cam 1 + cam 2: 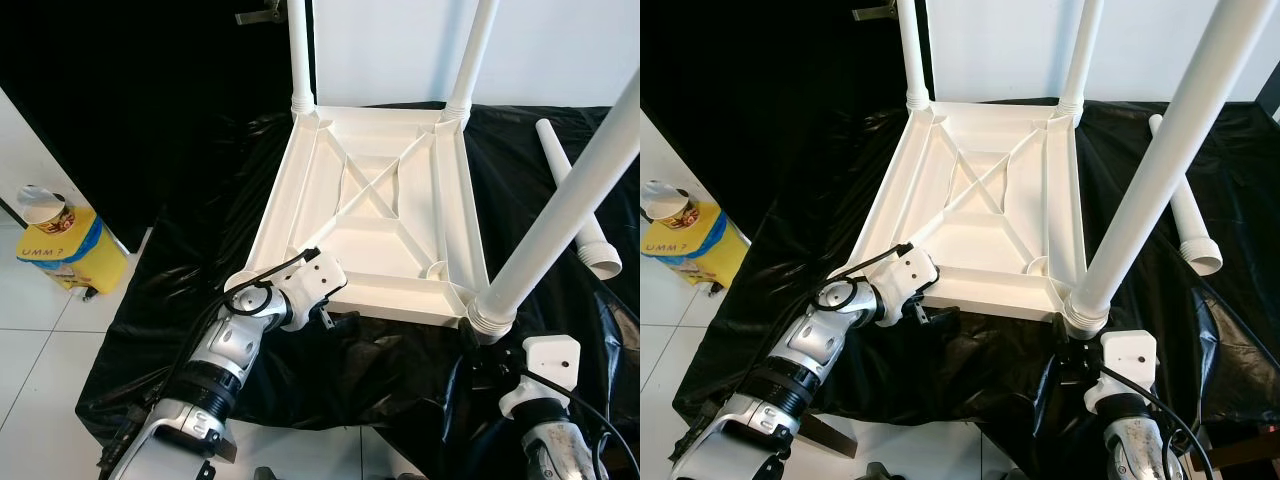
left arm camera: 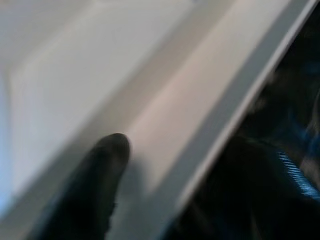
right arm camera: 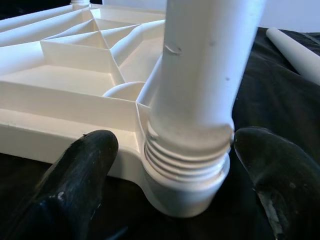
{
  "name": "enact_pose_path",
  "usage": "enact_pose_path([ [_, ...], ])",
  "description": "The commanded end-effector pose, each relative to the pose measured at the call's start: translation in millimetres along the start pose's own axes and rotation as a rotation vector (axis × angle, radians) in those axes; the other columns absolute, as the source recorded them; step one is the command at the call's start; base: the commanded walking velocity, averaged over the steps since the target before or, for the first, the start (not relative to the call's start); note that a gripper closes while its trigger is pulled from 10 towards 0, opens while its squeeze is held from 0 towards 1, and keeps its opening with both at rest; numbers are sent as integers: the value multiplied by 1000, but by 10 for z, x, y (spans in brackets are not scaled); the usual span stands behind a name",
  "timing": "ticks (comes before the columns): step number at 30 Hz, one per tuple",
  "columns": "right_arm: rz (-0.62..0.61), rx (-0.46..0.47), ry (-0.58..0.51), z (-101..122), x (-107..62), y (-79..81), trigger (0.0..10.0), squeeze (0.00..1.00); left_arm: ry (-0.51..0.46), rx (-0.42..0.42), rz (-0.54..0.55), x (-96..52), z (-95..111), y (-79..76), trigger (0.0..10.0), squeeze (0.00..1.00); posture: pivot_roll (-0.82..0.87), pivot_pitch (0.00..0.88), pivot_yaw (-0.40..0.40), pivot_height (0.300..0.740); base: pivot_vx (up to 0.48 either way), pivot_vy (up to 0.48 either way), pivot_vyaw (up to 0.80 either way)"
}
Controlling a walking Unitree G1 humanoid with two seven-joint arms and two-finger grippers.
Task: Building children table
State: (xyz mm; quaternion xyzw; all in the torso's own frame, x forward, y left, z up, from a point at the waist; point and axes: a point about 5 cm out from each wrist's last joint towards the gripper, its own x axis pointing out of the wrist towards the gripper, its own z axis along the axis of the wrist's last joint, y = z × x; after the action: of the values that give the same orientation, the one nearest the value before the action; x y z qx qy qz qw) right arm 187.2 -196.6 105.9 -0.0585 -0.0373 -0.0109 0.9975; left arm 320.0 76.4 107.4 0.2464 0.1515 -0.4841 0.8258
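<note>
We have the white table top (image 1: 375,215) lying upside down on a black plastic sheet (image 1: 200,300), its ribbed underside facing up. Two far legs (image 1: 300,50) stand upright in its back corners. A third leg (image 1: 570,190) rises from the near right corner socket (image 3: 185,185), and a fourth leg (image 1: 575,195) lies loose on the sheet, well apart to the right of the top. A yellow bag (image 1: 70,245) sits on the tiled floor to our left.

Our right gripper (image 3: 175,170) is at the base of the near right leg, its two black fingers (image 3: 80,175) spread wide on either side of the threaded collar, gripping nothing. Several turns of thread show above the socket, so we judge the leg is not fully seated. To finish well, we should close on the leg just above the collar, keep it square to the socket, and turn evenly so the thread does not cross.

Our left gripper (image 1: 325,300) is at the near left edge of the top, one finger (image 2: 95,180) lying against the rim; we cannot tell how far it is open. Pressing there should steady the top while the other arm twists.
</note>
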Motion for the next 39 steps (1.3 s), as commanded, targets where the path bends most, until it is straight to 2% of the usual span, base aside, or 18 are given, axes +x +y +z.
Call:
enact_pose_path([
  [1, -6, 1, 16, -40, -18, 3, 10000, 0, 35, -46, 272, -72, -81, 207, 0, 0, -131, 84, 48, 740, 0, 0, 0],
  [6, -11, 1, 17, -42, -15, 1, 10000, 0, 45, -72, 295, -91, -106, 235, 0, 0, -129, 84, 47, 740, 0, 0, 0],
  [9, -17, 5, 17, -43, 4, 10, 10000, 0, 68, -123, 338, -142, -172, 292, 0, 0, -124, 83, 46, 740, 0, 0, 0],
  [18, -21, 2, 11, -32, 41, 1, 10000, 0, 74, -151, 382, -229, -195, 328, 0, 0, -123, 85, 44, 740, 0, 0, 0],
  [25, -27, -4, 12, -29, 40, -17, 10000, 0, 79, -185, 366, -322, -236, 167, 0, 0, -123, 93, 43, 740, 0, 0, 0],
  [27, -25, -9, 12, -30, 45, -27, 10000, 0, 71, -200, 356, -342, -219, 44, 0, 0, -117, 94, 39, 740, 0, 0, 0],
  [28, -25, -9, 12, -30, 45, -27, 10000, 0, 71, -200, 356, -342, -219, 44, 0, 0, -117, 94, 39, 740, 0, 0, 0],
  [30, -23, -11, 12, -30, 58, -32, 10000, 0, 55, -210, 342, -338, -175, -58, 0, 0, -114, 93, 36, 740, 0, 0, 0],
  [31, -20, -12, 12, -30, 71, -31, 10000, 0, 47, -212, 336, -316, -139, -112, 3765, 0, -106, 92, 31, 740, 0, 0, 0],
  [32, -18, -12, 11, -30, 79, -31, 10000, 0, 42, -214, 333, -301, -114, -146, 10000, 0, -106, 92, 31, 740, 0, 0, 0],
  [33, -18, -12, 11, -30, 79, -31, 10000, 0, 42, -214, 333, -301, -114, -146, 10000, 0, -106, 92, 31, 740, 0, 0, 0],
  [35, 5, -14, 6, -30, 133, -6, 10000, 0, 16, -240, 290, -172, 6, -287, 10000, 0, -98, 90, 25, 740, 0, 0, 0],
  [38, 13, -16, 4, -28, 164, 2, 10000, 0, -16, -272, 265, -123, 76, -348, 10000, 16, -95, 88, 22, 740, 0, 0, 0],
  [39, 16, -17, 2, -27, 179, 4, 10000, 0, -29, -286, 256, -107, 98, -370, 10000, 1000, -94, 88, 23, 740, 0, 0, 0],
])
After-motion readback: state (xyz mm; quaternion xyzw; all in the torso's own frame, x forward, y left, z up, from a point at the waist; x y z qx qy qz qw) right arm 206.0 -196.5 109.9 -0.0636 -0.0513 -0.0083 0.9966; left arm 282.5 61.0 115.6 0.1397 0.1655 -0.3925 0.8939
